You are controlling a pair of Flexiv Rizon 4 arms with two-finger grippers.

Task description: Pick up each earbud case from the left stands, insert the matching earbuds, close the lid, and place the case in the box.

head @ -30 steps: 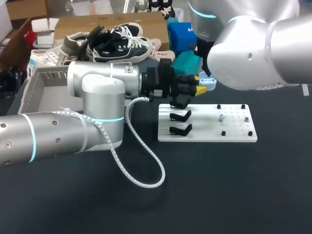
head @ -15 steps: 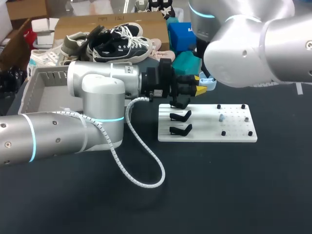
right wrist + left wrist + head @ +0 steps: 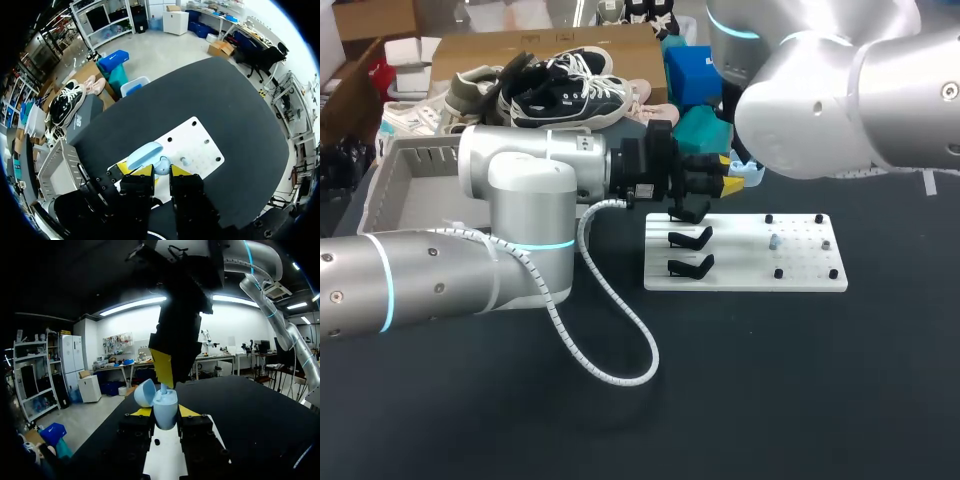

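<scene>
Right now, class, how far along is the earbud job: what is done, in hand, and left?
Done: a case is off the stands, lid open. In hand: the left gripper holds it, with the right gripper setting an earbud down into it. Left: the second earbud on the white board, closing the lid, putting the case in the box.

Robotics lab — shelving (image 3: 29, 375), workbenches (image 3: 220, 360)
</scene>
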